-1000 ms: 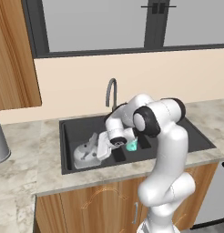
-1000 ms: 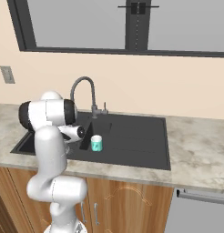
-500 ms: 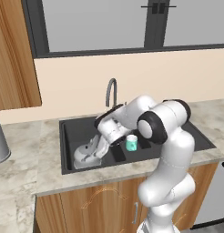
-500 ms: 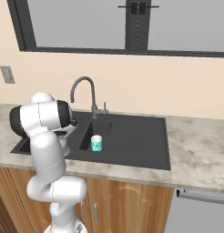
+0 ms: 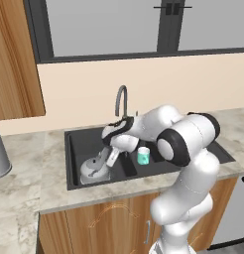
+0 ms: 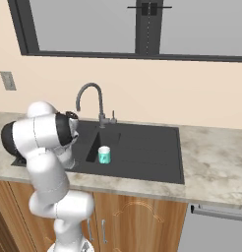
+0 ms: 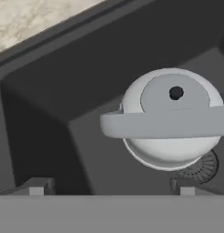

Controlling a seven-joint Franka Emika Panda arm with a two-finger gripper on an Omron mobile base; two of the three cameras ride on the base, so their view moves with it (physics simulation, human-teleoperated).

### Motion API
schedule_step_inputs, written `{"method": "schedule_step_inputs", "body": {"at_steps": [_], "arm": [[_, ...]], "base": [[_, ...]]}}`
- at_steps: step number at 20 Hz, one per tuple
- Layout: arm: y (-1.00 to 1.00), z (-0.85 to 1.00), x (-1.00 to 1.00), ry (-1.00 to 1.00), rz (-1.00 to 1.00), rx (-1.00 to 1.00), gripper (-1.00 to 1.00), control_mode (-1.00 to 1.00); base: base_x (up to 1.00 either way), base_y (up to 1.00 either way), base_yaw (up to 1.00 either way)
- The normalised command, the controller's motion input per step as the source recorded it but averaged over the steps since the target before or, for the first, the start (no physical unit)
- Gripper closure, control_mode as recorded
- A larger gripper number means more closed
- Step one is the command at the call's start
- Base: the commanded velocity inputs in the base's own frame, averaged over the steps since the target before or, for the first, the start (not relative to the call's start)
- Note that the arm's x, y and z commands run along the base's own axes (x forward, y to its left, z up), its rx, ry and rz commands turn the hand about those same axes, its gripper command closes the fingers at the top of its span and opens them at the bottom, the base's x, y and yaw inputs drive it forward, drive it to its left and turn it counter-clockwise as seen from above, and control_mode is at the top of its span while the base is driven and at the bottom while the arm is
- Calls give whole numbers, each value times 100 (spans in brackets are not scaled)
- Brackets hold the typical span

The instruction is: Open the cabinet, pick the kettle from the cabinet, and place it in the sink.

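Speckled beige stone counter (image 5: 30, 181) across the front, wood base cabinets (image 6: 142, 221) below, dark-framed window (image 5: 144, 25) above a cream wall. Brown wood cabinet (image 5: 17, 59) at upper left in the left base view, only its side and bottom edge in frame, doors not readable from here. Black sink (image 5: 77, 144) recessed in the counter, split by a divider, dark gooseneck faucet (image 5: 122, 99) at the back rim; same basin (image 6: 142, 147) and faucet (image 6: 91, 101) in the right base view. White arm bent low over the left bowl, forearm reaching down into it. Part of a tall grey cylinder (image 5: 0, 158) on the counter at far left, well apart from the sink. Silver-grey kettle (image 5: 94, 169) upright on the floor of the left bowl, near the front wall; in the hand view kettle (image 7: 170, 118) seen from above, round lid with dark knob, arched handle crossing it sideways, drain grate just beside its lower right. Teal cup (image 5: 143, 156) upright in the right bowl just past the divider, also (image 6: 104, 154). Gripper (image 5: 110, 158) just above and beside the kettle, jaws spread fully wide, nothing held; fingertips (image 7: 36, 187) at the bottom of the hand view clear of the kettle, probably not touching, gap hard to judge in the left base view.
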Motion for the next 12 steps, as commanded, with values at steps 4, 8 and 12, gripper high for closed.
{"method": "schedule_step_inputs", "body": {"at_steps": [4,8,12], "arm": [[-17,42,-19,20,0,-18,-100,-100],[-18,39,-28,13,0,-18,-100,-100],[-20,36,-38,1,0,-16,-100,-100]], "base": [[0,0,0],[0,0,0],[0,0,0]]}}
